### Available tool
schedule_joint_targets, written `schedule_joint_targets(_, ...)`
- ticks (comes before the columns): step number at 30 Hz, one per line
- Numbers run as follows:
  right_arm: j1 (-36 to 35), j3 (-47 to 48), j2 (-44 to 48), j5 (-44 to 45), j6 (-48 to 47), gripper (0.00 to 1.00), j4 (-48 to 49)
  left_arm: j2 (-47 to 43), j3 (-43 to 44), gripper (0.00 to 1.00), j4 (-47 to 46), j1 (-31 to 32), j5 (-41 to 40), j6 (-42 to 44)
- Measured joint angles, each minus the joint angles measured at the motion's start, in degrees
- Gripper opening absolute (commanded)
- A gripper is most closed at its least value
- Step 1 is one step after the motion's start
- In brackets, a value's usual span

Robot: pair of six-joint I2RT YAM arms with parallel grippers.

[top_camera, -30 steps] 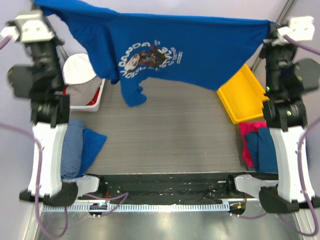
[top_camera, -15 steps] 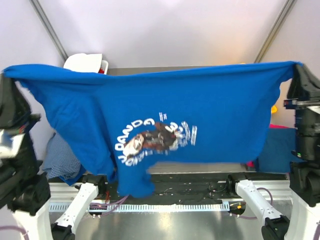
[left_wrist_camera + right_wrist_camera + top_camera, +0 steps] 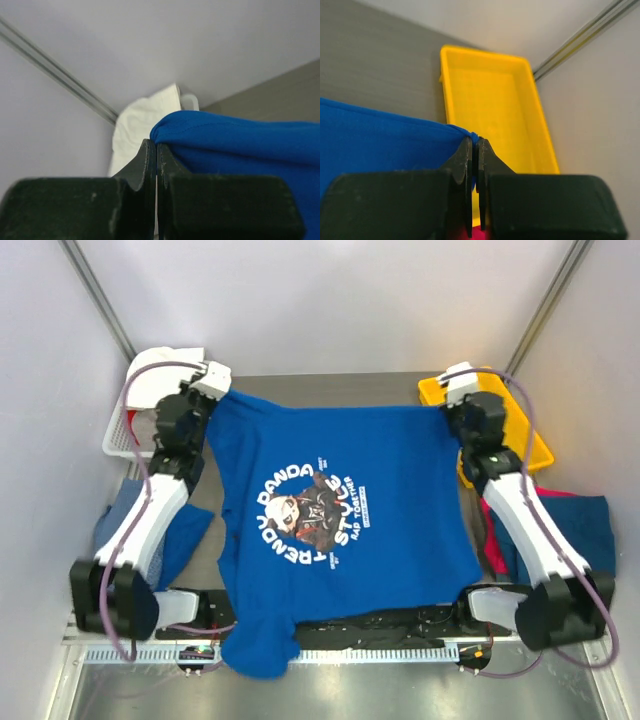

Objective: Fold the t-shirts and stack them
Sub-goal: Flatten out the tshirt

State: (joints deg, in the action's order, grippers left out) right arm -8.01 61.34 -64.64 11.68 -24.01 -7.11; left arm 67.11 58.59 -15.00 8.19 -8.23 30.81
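Observation:
The royal blue t-shirt (image 3: 340, 510) with a round white-and-brown chest print is spread in the air above the table, print up, its near end hanging over the front edge. My left gripper (image 3: 218, 390) is shut on its far left corner (image 3: 170, 131). My right gripper (image 3: 445, 403) is shut on its far right corner (image 3: 470, 136). The far hem is stretched straight between them. A plain blue shirt (image 3: 135, 530) lies bunched at the left under my left arm. A magenta shirt (image 3: 492, 540) and a blue one (image 3: 585, 515) lie at the right.
A white basket (image 3: 120, 435) holding white cloth (image 3: 142, 120) stands at the far left corner. A yellow bin (image 3: 535, 445) stands at the far right, also seen in the right wrist view (image 3: 495, 110). Grey walls enclose the table on three sides.
The shirt was held up hanging between both raised grippers; both arms have swung it forward and down, and it is still in the air above the table with the print facing up.

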Motion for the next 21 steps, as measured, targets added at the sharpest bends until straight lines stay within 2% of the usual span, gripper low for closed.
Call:
schedule_joint_targets(2,0.00,-1.73,-7.15,0.92,-1.07,0.01,2.36,8.92,0.00,0.00,-2.38,-0.15,-1.22,1.20)
schedule_joint_targets(9,0.00,-0.09,-24.26,2.80,-2.86,0.01,7.41,26.84,3.98,0.00,-8.39,-0.22,-5.60,2.80)
schedule_joint_targets(21,-0.02,14.56,-38.75,4.90,-3.91,0.01,13.31,39.50,14.64,0.00,-18.64,-0.46,-10.91,5.90)
